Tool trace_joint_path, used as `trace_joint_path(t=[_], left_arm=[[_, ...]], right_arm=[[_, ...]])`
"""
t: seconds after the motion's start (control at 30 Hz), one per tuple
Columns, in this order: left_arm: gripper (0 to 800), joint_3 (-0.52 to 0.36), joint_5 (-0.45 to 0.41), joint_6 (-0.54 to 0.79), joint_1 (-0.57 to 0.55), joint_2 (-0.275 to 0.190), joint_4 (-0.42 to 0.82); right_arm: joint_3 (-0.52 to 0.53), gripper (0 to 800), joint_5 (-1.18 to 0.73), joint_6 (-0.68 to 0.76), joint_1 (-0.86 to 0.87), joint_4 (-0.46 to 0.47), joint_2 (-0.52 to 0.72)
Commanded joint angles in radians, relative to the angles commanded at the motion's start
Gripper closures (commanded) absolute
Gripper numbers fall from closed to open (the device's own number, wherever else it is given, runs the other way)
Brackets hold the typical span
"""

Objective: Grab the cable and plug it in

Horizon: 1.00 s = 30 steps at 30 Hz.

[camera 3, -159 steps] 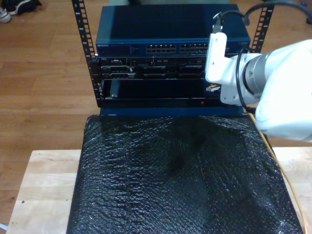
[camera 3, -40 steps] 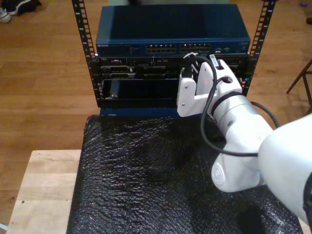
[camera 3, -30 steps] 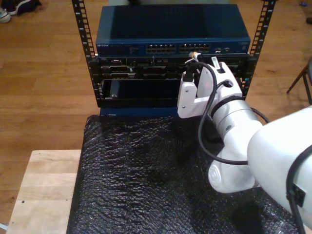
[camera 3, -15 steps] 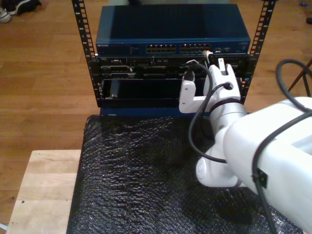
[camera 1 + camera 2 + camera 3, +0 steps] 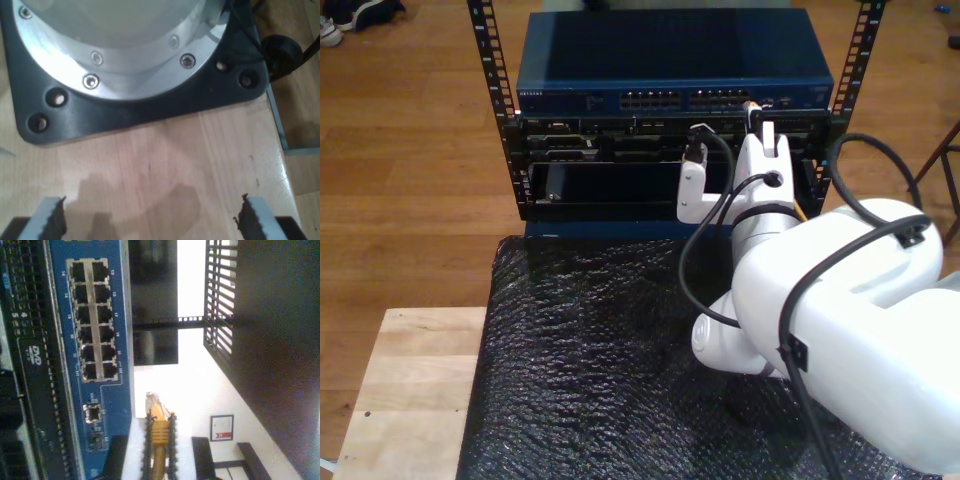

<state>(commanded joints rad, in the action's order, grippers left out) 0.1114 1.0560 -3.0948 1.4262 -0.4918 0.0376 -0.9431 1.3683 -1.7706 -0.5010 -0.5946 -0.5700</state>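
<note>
Wooden floor, pale table and an equipment rack

An open black rack (image 5: 490, 90) stood on a warm brown plank floor (image 5: 410, 180), with a blue network switch (image 5: 670, 70) on its top shelf and darker units beneath it. In front of the rack a light wooden table (image 5: 410, 390) was largely covered by black bubble wrap (image 5: 610, 370). Beyond the rack, shoes (image 5: 350, 15) lay on the floor. Light glared off the floor beside the rack.
</note>
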Motion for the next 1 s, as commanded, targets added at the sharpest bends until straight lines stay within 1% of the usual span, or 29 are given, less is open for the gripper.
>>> trace_joint_path(t=[0.33, 1.0], left_arm=[[0, 0.000, 0.000, 0.000, 0.000, 0.000, 0.000], [0, 0.000, 0.000, 0.000, 0.000, 0.000, 0.000]], right_arm=[[-0.052, 800, 0.008, 0.000, 0.003, -0.008, -0.060], [-0.074, 800, -0.003, -0.017, 0.060, 0.003, -0.072]])
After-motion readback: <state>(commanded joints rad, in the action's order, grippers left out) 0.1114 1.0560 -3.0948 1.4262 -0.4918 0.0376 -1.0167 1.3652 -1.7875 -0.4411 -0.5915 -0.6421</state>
